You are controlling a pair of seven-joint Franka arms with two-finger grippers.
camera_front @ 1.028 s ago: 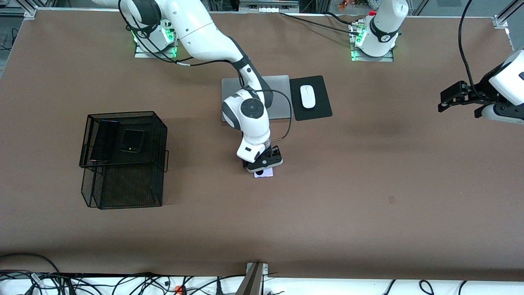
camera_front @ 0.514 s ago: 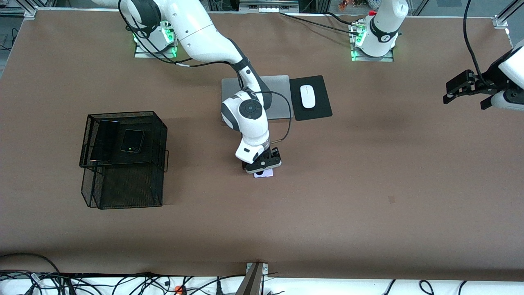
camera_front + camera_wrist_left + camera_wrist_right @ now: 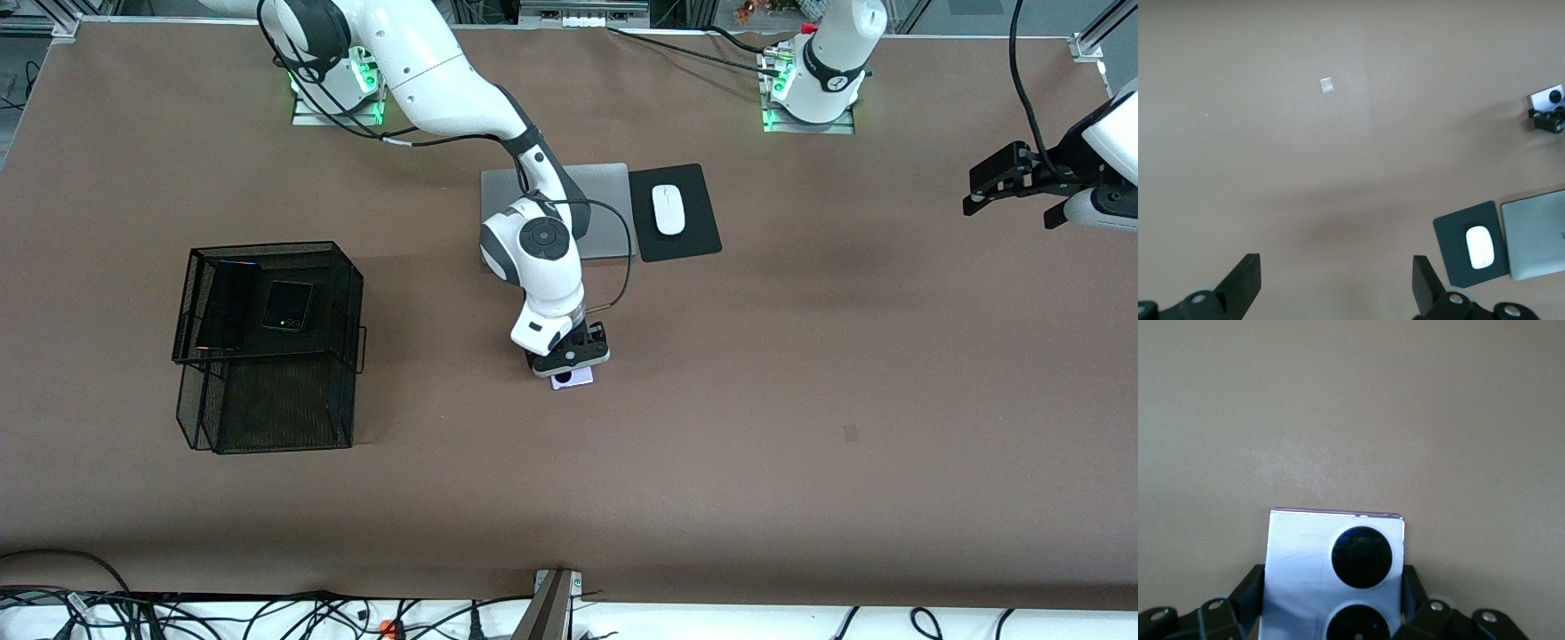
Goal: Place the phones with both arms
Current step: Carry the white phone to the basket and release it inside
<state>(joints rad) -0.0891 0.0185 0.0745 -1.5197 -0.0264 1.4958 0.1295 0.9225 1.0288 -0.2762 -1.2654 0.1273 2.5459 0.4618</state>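
Wide bare brown table point(image 3: 800, 427) lies open along the edge nearest the front camera and toward the left arm's end. Obstacles: a black wire-mesh basket point(image 3: 267, 356) toward the right arm's end, and mid-table a silver laptop point(image 3: 605, 213), a black mouse pad point(image 3: 689, 240) with a white mouse point(image 3: 668, 209).

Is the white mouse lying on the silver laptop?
No, the mouse lies on a black pad beside the laptop.

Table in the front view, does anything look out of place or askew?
Nothing stands out. The lilac-white phone lies flat between the right gripper fingers; mouse sits square on its pad; left gripper waits open.
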